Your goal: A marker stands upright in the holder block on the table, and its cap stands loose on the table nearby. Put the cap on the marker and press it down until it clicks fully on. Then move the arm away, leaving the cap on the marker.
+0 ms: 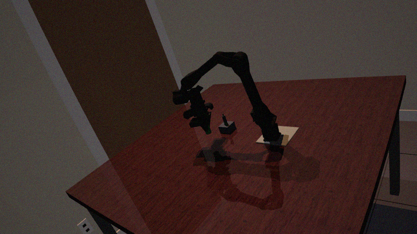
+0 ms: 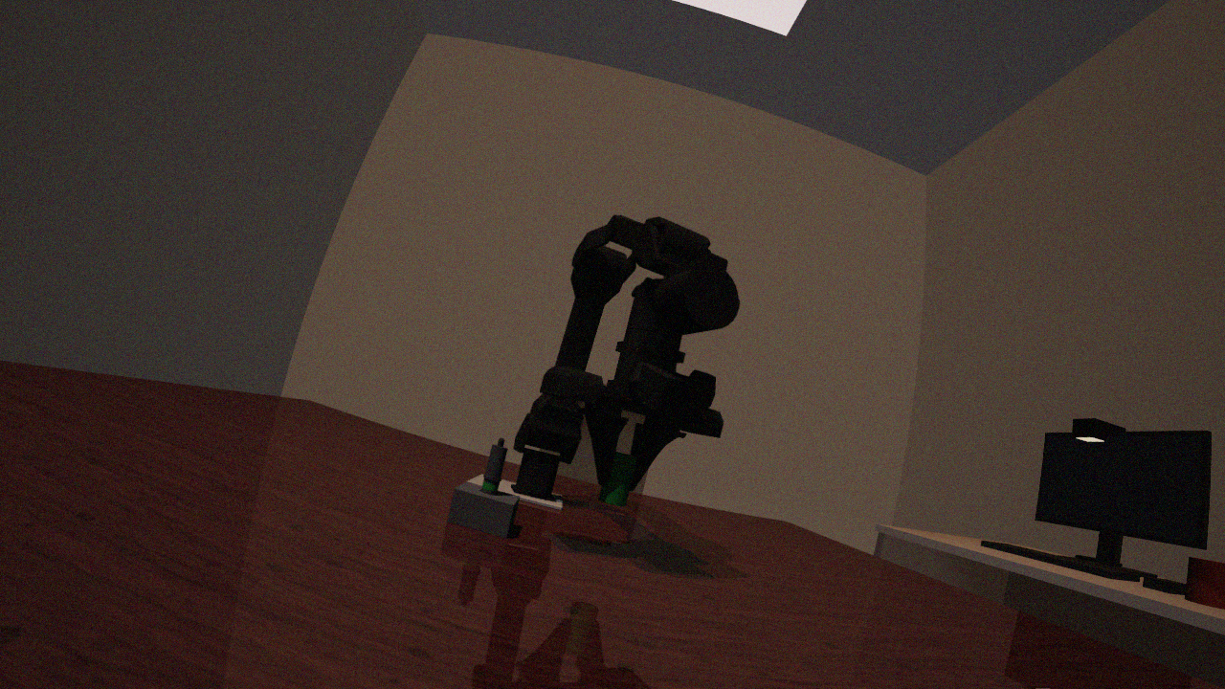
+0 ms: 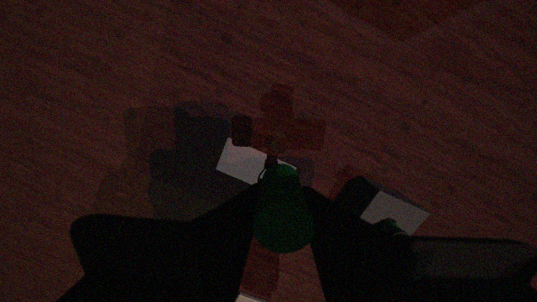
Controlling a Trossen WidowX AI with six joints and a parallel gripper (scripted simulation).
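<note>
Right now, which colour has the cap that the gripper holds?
Green. The cap shows best in the wrist view, pinched in the gripper.

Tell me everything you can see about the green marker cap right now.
The cap is a small green tube with a plain, plastic-looking surface. It is pinched between the dark fingers of the gripper, roughly upright, lifted off the table, beside the marker rather than over it. Only the fingers touch it.

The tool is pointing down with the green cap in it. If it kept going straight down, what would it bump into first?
Probably the wooden table. The tool holds the cap beside the marker, not above it, though depth is hard to judge.
</note>
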